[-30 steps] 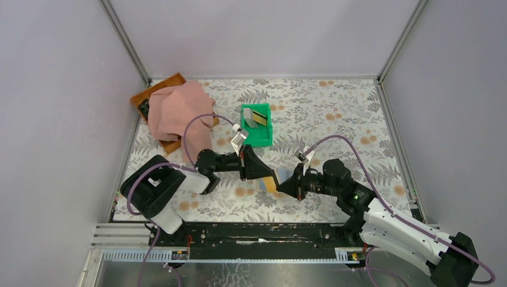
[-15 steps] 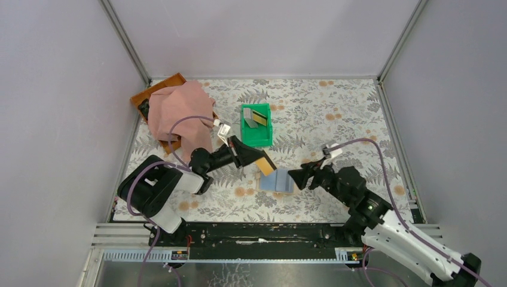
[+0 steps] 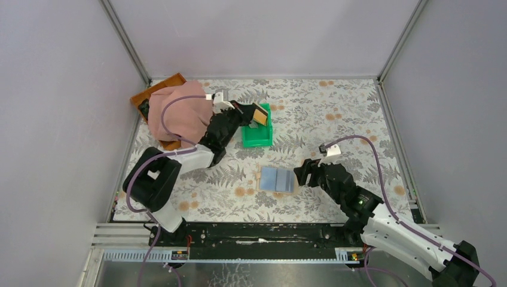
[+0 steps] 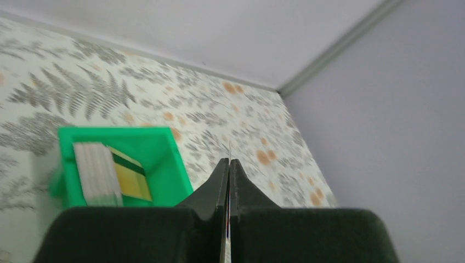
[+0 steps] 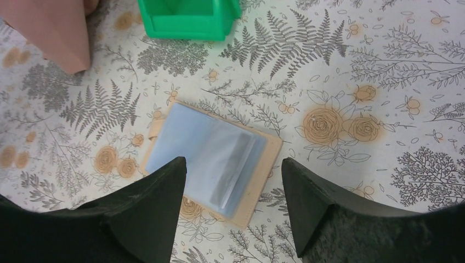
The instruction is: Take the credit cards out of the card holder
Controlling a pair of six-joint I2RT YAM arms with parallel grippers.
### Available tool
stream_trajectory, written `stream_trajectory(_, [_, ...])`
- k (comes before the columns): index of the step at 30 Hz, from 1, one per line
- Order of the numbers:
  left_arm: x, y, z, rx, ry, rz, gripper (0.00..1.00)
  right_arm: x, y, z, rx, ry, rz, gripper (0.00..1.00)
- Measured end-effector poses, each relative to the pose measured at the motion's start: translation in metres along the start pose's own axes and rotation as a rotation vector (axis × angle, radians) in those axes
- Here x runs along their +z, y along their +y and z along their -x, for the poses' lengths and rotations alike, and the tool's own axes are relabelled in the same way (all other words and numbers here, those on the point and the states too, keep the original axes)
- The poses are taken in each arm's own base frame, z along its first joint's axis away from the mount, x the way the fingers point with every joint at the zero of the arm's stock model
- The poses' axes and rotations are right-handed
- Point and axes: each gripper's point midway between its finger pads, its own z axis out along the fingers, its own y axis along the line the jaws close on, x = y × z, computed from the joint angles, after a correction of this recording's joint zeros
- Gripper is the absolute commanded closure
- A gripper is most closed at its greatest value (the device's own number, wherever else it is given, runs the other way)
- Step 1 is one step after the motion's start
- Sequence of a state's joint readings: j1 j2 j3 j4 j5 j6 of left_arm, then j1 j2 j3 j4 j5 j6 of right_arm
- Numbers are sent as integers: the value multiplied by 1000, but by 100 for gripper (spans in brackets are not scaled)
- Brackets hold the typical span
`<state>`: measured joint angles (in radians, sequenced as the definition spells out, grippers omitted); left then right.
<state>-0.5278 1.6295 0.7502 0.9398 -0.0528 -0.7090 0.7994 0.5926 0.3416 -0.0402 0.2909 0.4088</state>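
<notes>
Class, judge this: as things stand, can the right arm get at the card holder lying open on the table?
Probably yes. The right gripper hangs open close to the card holder, nothing lies between them, and the left gripper is away over the green bin.

You see a green plastic bin [image 3: 257, 139] standing mid-table on the floral cloth [image 3: 335, 113], with a pink towel [image 3: 176, 110] heaped over a brown tray [image 3: 156, 89] in the far left corner.
</notes>
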Motion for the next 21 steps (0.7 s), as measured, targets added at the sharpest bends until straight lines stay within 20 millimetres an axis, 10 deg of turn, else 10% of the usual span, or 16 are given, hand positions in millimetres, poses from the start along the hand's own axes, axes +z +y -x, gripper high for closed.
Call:
stream_trajectory(5, [37,29,5,86,-31,157,100,6,-3,-8,-12,29,-23,28])
stream_trajectory(13, [59,86,-42,177,62,347,100,12,-9,-11,-28,38,-56,28])
stream_trajectory(21, [77,103,-51,224,77,405,100,18,-13,-19,-50,68,-79,28])
